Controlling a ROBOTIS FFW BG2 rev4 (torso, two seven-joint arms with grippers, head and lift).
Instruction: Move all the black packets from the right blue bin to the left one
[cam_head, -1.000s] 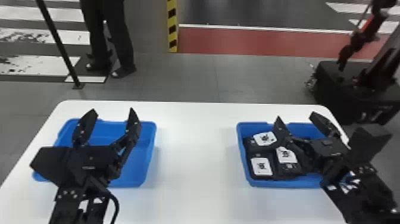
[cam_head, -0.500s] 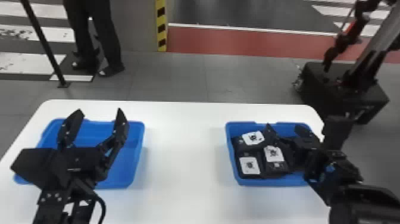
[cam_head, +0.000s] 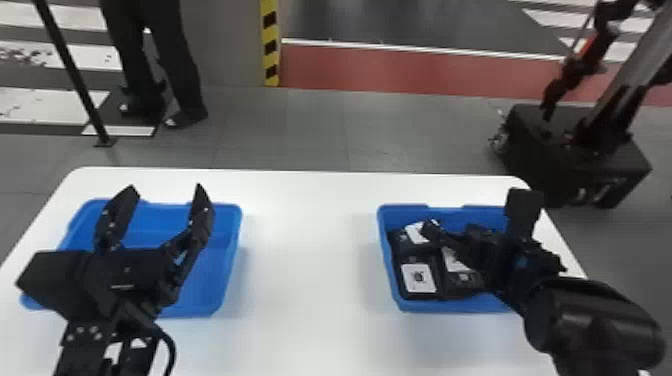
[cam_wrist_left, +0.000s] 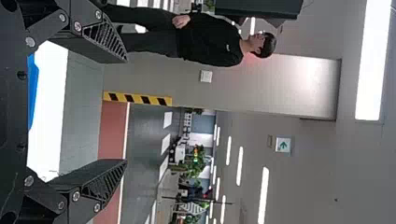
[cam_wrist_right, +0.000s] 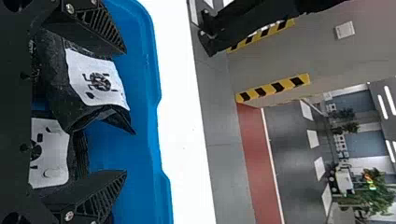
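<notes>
Where packets (cam_head: 419, 279) lie, right gripper (cam_head: 452, 231) gapes.

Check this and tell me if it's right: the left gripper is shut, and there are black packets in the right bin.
Not quite: the left gripper is open, its fingers well apart, as the head view shows. There are black packets in the right bin.

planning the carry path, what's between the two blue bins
The head view shows bare white tabletop between the left blue bin and right blue bin.
</notes>
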